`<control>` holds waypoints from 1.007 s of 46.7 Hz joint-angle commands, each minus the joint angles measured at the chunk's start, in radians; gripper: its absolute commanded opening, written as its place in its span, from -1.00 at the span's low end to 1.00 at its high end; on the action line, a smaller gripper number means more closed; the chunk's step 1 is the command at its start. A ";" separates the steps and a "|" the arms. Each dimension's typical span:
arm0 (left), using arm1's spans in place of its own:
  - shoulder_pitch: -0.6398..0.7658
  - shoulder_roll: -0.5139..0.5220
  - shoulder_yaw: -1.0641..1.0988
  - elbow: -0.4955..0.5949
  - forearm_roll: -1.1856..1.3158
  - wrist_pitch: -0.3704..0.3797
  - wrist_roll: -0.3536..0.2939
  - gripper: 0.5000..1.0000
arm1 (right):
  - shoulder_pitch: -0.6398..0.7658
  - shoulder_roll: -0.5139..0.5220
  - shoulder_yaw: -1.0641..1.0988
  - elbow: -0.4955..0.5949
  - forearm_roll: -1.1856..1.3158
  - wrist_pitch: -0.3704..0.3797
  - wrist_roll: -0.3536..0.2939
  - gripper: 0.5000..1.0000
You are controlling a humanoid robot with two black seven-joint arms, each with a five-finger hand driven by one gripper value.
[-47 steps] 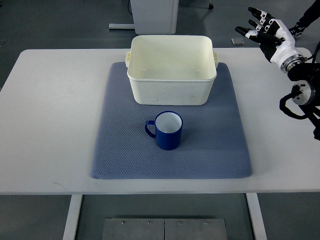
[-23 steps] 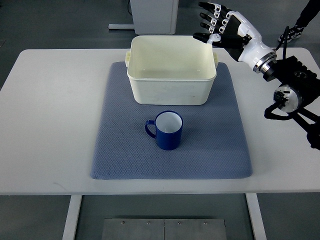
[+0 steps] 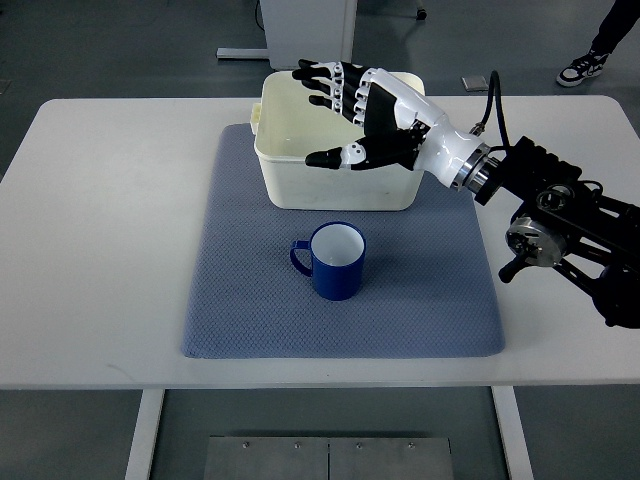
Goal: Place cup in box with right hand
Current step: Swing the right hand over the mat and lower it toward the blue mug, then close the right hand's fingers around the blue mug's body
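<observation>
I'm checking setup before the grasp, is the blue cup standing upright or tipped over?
Upright. The blue cup stands on the mat with its round mouth facing up, white inside visible, handle pointing left.

The mug (image 3: 336, 262) was deep blue outside and white inside. The box (image 3: 340, 185) was cream. The mat (image 3: 240, 290) was grey-blue with a fine woven texture, the table (image 3: 90, 250) white, the right hand (image 3: 365, 120) white with black joints.

Upright blue cup (image 3: 337, 261) before cream box (image 3: 340, 180).
</observation>
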 commanded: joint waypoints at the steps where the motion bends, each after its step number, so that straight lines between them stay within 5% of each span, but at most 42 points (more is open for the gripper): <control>1: 0.000 0.000 0.000 0.000 0.000 -0.001 0.000 1.00 | -0.009 0.010 -0.015 0.001 -0.032 0.000 0.004 0.97; 47: 0.000 0.000 -0.001 0.000 -0.001 0.000 0.000 1.00 | -0.072 0.103 -0.134 -0.098 -0.166 -0.023 0.054 0.96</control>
